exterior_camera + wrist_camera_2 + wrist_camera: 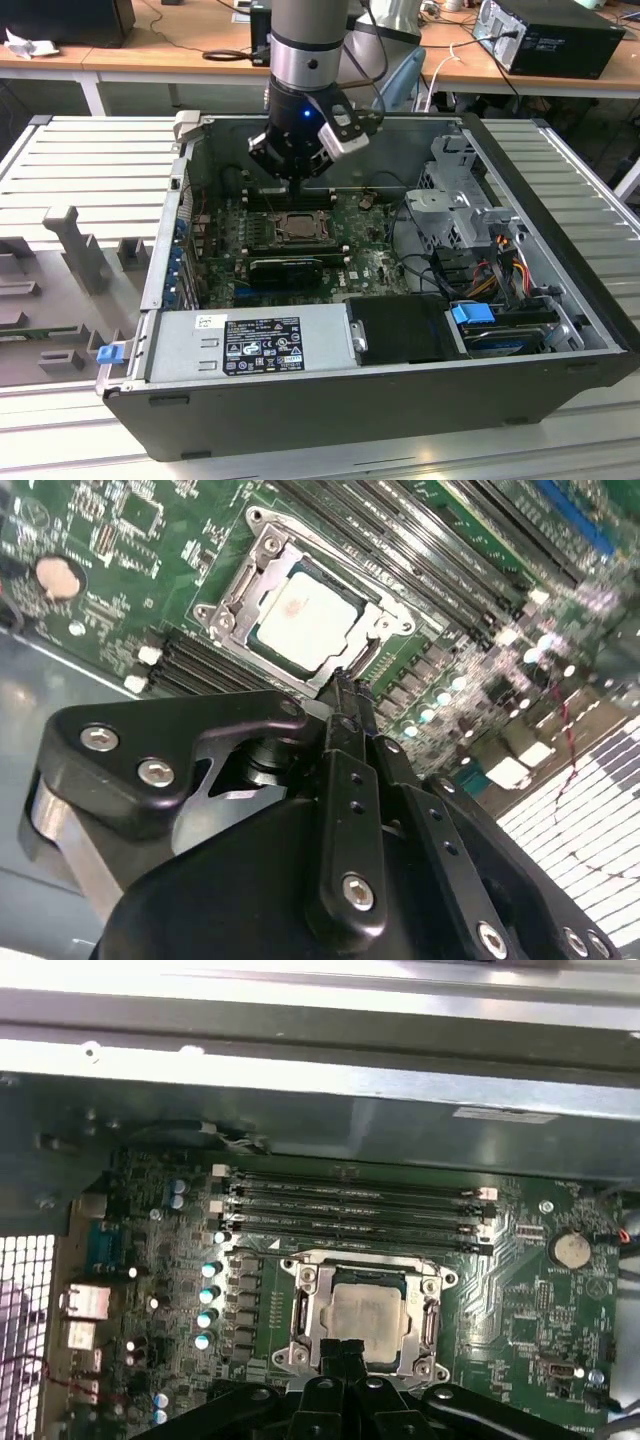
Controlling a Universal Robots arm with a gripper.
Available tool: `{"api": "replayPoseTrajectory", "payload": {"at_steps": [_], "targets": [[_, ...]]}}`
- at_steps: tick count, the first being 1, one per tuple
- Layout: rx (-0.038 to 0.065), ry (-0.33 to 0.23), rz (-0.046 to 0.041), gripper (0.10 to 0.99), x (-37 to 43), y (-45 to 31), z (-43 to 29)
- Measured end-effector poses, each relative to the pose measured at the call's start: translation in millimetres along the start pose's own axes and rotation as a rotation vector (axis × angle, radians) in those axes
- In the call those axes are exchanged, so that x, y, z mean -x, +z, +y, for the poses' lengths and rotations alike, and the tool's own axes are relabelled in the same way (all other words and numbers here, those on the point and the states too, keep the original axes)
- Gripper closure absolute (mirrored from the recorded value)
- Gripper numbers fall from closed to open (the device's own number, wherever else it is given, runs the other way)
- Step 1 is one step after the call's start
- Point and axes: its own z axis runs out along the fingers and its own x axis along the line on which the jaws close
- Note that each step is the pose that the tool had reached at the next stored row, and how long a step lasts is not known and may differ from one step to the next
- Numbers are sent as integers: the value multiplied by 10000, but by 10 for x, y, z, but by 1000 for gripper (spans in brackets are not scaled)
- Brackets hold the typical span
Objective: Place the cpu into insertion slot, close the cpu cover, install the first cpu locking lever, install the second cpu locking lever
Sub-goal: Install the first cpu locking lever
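Where the gripper (340, 685) hangs just above the cover's near edge: jaws together, clamped on nothing.

Next, cpu (365, 1315): seated flat within the cover's opening, top bare.

Around it, cover (305, 1310): frame down over the chip's edges; whether it is latched, I cannot tell.

Beyond, memory slots (350, 1210), then case wall (300, 1090).

Risk, as I judge it: a descent slightly off line would land the jaws on the chip's top instead of the frame, scratching it or pressing it askew.
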Motion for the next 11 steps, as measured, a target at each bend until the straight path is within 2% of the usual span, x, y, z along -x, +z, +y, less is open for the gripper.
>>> {"api": "replayPoseTrajectory", "payload": {"at_steps": [3,7,9,11], "targets": [[-33,-881,38,980,0,2,0],[-64,-1686,73,980,0,4,0],[-93,-2470,108,980,0,6,0],[-107,-2841,124,980,1,8,0]]}}
